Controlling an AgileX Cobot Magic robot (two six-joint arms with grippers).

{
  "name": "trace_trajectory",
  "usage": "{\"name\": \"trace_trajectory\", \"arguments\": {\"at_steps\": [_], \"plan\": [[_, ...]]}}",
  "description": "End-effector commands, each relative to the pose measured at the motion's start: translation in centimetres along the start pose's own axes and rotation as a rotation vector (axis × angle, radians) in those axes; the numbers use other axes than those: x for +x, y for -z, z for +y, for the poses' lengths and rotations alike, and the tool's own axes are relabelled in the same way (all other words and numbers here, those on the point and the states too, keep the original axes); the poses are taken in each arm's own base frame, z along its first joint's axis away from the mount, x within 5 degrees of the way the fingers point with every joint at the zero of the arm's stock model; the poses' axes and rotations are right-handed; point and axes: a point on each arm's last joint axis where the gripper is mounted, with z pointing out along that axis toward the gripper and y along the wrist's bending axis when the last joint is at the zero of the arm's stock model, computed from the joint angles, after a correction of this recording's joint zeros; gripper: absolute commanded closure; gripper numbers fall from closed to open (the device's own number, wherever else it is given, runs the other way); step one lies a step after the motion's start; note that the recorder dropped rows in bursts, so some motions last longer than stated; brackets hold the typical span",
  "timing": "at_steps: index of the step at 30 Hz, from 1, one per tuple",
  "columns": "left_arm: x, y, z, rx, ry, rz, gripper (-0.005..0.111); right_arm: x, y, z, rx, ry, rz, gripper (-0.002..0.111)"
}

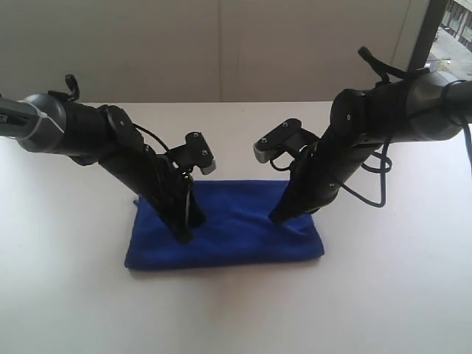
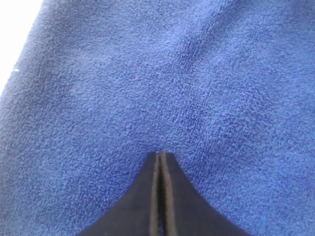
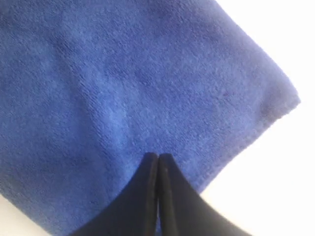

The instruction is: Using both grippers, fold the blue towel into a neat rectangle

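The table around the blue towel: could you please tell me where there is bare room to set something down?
Bare table lies between the blue towel and the exterior view's bottom edge, and beside both short ends. Crowded: on the towel, where the left gripper and right gripper meet it.

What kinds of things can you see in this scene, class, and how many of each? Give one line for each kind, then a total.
Towels: 1, the blue towel
Grippers: 2, the left gripper and the right gripper, both shut
Tables: 1, the white table
Total: 4
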Motion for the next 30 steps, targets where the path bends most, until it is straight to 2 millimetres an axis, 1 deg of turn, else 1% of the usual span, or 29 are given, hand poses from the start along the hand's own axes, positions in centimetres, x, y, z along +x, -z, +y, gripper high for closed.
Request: {"name": "trace_trajectory", "arguments": {"at_steps": [1, 6, 8, 10, 12, 15, 19, 21, 23, 26, 27, 29, 30], "plan": [[3.0, -0.6, 0.5, 0.057, -0.062, 0.129, 0.107, 0.0, 0.0, -0.1, 0.004, 0.005, -0.009, 0.108], [3.0, -0.7, 0.5, 0.051, -0.106, 0.135, 0.107, 0.0, 0.0, -0.2, 0.007, 0.005, -0.013, 0.108], [2.8, -0.4, 0.7, 0.039, -0.107, 0.127, 0.107, 0.0, 0.0, -0.2, 0.008, 0.005, -0.016, 0.108], [2.3, 0.3, 0.8, 0.012, -0.103, 0.102, 0.107, -0.1, 0.0, -0.2, 0.015, 0.005, -0.027, 0.108], [1.5, 1.3, 0.9, -0.021, -0.096, 0.066, 0.107, -0.3, 0.0, -0.3, 0.026, 0.005, -0.045, 0.108], [0.2, 3.3, 0.9, -0.069, -0.082, 0.002, 0.107, -0.6, 0.0, -0.5, 0.044, 0.003, -0.074, 0.108], [-1.6, 6.7, 0.6, -0.127, -0.090, -0.077, 0.107, -0.8, 0.1, -0.6, 0.057, 0.003, -0.095, 0.108], [-2.3, 8.3, 0.5, -0.162, -0.070, -0.114, 0.107, -0.9, 0.6, -0.6, 0.061, 0.004, -0.105, 0.108], [-3.0, 10.0, 0.4, -0.206, -0.017, -0.157, 0.107, -1.2, 1.7, -0.6, 0.072, -0.010, -0.135, 0.108], [-3.2, 12.6, 0.6, -0.253, 0.087, -0.212, 0.107, -2.0, 4.6, -0.7, 0.110, -0.052, -0.231, 0.108], [-3.2, 13.6, 0.6, -0.269, 0.118, -0.231, 0.107, -2.3, 6.1, -0.6, 0.126, -0.048, -0.272, 0.108], [-2.8, 15.8, 0.7, -0.311, 0.170, -0.266, 0.107, -2.5, 8.3, -0.5, 0.148, -0.042, -0.325, 0.108], [-2.4, 17.0, 0.7, -0.333, 0.196, -0.282, 0.107, -2.6, 9.9, -0.4, 0.163, -0.033, -0.358, 0.108]]}}
